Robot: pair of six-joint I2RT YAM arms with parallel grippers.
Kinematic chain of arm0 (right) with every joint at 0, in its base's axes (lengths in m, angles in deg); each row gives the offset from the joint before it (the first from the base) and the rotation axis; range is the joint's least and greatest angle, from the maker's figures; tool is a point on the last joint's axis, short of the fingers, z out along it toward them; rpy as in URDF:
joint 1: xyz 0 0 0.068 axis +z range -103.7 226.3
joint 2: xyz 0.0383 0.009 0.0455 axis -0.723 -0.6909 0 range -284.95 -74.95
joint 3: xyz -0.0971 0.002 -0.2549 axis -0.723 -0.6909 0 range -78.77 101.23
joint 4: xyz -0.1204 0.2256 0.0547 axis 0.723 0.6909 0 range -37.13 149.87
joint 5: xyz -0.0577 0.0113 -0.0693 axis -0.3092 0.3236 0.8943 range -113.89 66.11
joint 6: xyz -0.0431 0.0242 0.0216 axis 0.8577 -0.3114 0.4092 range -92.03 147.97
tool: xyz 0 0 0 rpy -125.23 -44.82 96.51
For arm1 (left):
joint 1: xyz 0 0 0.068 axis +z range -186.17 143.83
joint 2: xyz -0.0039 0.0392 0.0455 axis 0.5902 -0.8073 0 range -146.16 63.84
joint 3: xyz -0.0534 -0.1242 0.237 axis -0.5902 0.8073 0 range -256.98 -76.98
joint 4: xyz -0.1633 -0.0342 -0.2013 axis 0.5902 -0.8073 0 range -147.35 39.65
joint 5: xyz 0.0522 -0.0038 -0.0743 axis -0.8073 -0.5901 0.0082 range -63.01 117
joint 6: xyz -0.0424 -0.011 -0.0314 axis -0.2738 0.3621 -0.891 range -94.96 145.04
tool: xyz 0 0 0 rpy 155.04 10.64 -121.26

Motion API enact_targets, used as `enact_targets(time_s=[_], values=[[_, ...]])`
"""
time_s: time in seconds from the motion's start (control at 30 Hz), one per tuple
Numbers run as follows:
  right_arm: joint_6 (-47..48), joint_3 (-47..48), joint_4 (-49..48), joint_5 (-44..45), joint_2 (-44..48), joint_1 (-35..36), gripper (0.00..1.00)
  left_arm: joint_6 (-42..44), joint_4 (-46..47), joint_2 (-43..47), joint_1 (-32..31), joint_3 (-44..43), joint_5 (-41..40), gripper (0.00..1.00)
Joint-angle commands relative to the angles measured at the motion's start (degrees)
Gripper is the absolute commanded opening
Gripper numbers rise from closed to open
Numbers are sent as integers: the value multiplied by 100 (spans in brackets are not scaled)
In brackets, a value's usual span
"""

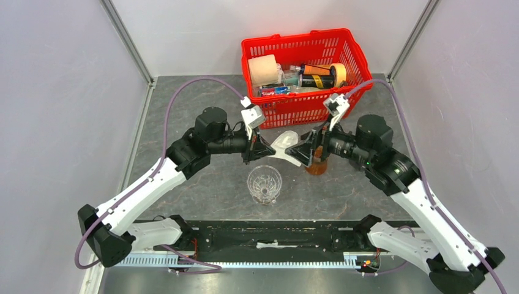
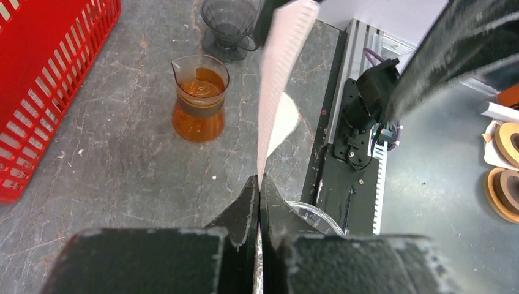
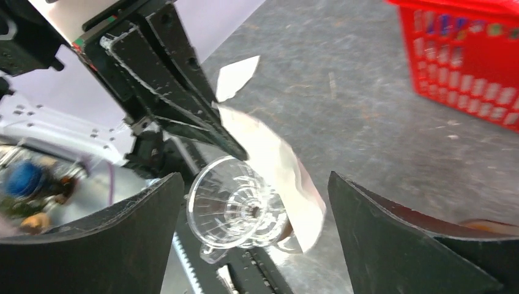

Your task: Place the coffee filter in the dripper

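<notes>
1. Table (image 1: 202, 184): grey stone-patterned top carrying everything below.
2. Red plastic basket (image 1: 297, 37): at the far edge, holding mixed goods, well apart from the work.
3. Left gripper (image 1: 267, 149): jaws pressed together on one edge of the coffee filter, holding it in the air.
4. Right gripper (image 3: 254, 176): jaws wide apart, one either side of the filter's free end, gripping nothing.
5. Dripper (image 1: 264, 184): clear cut-glass cone, upright and empty. It stands nearer the arm bases than both grippers, below and almost in line with the left fingertips.
6. Small glass carafe of amber liquid (image 1: 316, 168): under the right gripper, beside the dripper.
7. Coffee filter (image 1: 283, 144): white paper, folded flat, its long axis running from the left gripper toward the right one.

Judgement: the left arm is nearer. The filter needs to come down and toward the bases, with its point tipped downward into the cone.
</notes>
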Motion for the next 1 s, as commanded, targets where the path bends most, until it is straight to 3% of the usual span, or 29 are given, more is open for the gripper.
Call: enact_targets(time_s=[0.0, 0.2, 0.4, 0.53, 0.97], values=[[402, -133, 297, 1040, 792, 2, 97, 56, 409, 292, 11, 88, 113, 2], [705, -593, 445, 1751, 1455, 6, 97, 34, 514, 429, 11, 174, 233, 2], [909, -622, 648, 1412, 1307, 6, 97, 206, 543, 514, 12, 257, 468, 2], [840, -617, 835, 1889, 1154, 6, 97, 477, 517, 552, 12, 293, 798, 2], [1038, -730, 1096, 1928, 1245, 6, 97, 614, 489, 587, 12, 265, 788, 2]])
